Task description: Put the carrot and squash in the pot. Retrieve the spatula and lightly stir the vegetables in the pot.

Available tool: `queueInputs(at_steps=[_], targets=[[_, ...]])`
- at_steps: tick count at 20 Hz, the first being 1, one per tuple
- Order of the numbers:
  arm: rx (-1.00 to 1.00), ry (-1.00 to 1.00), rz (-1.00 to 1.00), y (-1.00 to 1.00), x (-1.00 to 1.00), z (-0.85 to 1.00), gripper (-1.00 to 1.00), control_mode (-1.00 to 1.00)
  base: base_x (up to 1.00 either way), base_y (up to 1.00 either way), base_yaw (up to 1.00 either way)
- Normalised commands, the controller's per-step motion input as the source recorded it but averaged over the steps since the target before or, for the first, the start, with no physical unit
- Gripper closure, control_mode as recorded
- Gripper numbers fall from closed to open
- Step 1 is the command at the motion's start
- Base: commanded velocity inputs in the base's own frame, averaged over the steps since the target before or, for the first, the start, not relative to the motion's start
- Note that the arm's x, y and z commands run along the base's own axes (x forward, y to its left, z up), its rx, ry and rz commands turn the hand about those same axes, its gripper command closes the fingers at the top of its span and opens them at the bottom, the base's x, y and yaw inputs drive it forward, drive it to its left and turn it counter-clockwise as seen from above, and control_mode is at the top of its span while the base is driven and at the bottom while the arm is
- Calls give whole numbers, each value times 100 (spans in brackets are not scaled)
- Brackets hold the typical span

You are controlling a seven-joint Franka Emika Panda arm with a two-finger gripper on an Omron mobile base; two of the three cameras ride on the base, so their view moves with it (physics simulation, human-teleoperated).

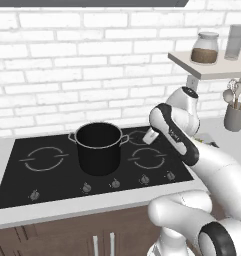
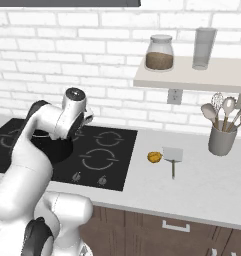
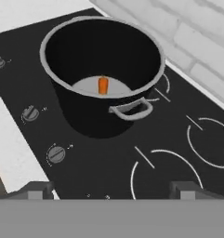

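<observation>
One pot (image 1: 98, 148) on the black cooktop (image 1: 52, 185), front-centre w/ knobs just in front: round, deep, black, silvery rim, two small silver side handles. Carrot (image 3: 103, 85) lies inside on its pale bottom. Squash (image 2: 154, 157), prob., sits on the counter (image 2: 202, 190) beside the spatula (image 2: 172, 157). Gripper (image 3: 111, 188) empty, fingers wide apart, near the pot.

This is a home kitchen. A black glass cooktop (image 1: 92, 165) with ring burners and knobs sits in a pale counter (image 2: 202, 185) above wooden cabinets, backed by a white brick wall (image 1: 67, 60). A shelf (image 2: 192, 77) holds jars, and a crock of utensils (image 2: 222, 135) stands nearby. A pot (image 1: 98, 147) sits on the cooktop.
</observation>
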Motion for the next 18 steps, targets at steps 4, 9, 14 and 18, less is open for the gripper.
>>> queueInputs(at_steps=[4,9,14,18], targets=[[-16,1,-12,-96,-7,-16,-100,-100,0,0,0],[-27,8,-29,-92,20,-23,-100,-100,0,0,0],[-14,17,-28,-100,42,-29,-100,-100,0,0,0],[-1,22,-25,-98,72,-41,-100,-100,0,0,0]])
